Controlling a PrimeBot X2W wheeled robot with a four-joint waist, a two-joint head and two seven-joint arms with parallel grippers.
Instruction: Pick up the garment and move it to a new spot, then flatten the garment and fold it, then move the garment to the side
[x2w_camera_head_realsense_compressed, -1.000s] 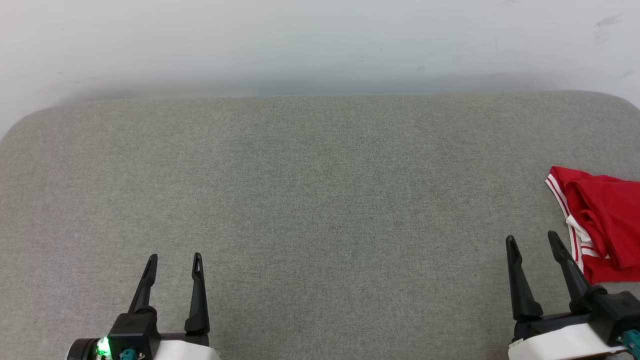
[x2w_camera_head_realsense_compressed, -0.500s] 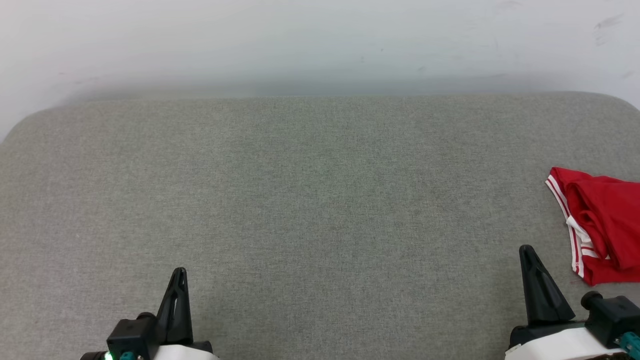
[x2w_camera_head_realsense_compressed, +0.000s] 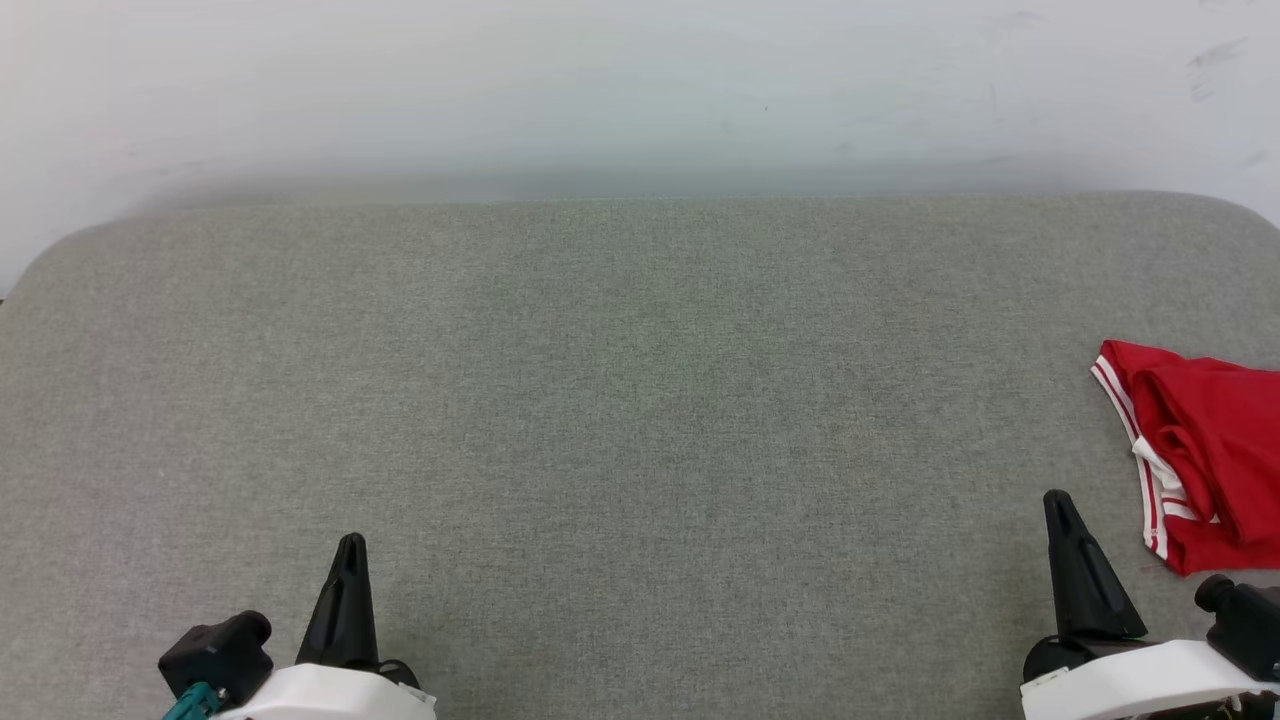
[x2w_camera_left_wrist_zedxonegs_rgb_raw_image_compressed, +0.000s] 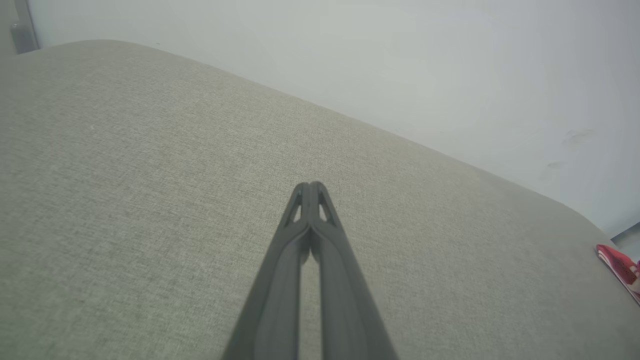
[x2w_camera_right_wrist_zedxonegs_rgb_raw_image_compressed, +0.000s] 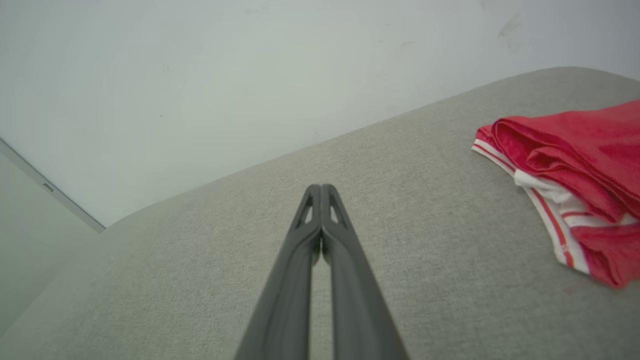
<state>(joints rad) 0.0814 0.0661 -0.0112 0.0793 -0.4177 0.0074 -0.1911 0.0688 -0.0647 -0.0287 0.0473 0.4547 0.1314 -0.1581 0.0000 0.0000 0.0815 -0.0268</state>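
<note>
Cloth decides how the garment (x2w_camera_head_realsense_compressed: 1205, 450) will handle. It is a red shirt with white, red-striped trim, lying bunched in loose folds at the right edge of the table (x2w_camera_head_realsense_compressed: 640, 400). I judge it light, soft and limp, not fragile, and likely to sag and slide on itself when lifted. The best hold looks like the striped hem or the raised red fold facing the table's middle, pinched through 1 or 2 layers. No brand, label or writing can be read on the side that shows. At the table's near edge, the left end effector (x2w_camera_head_realsense_compressed: 350, 548) and the right end effector (x2w_camera_head_realsense_compressed: 1058, 503) both have their fingers pressed together and hold nothing.
</note>
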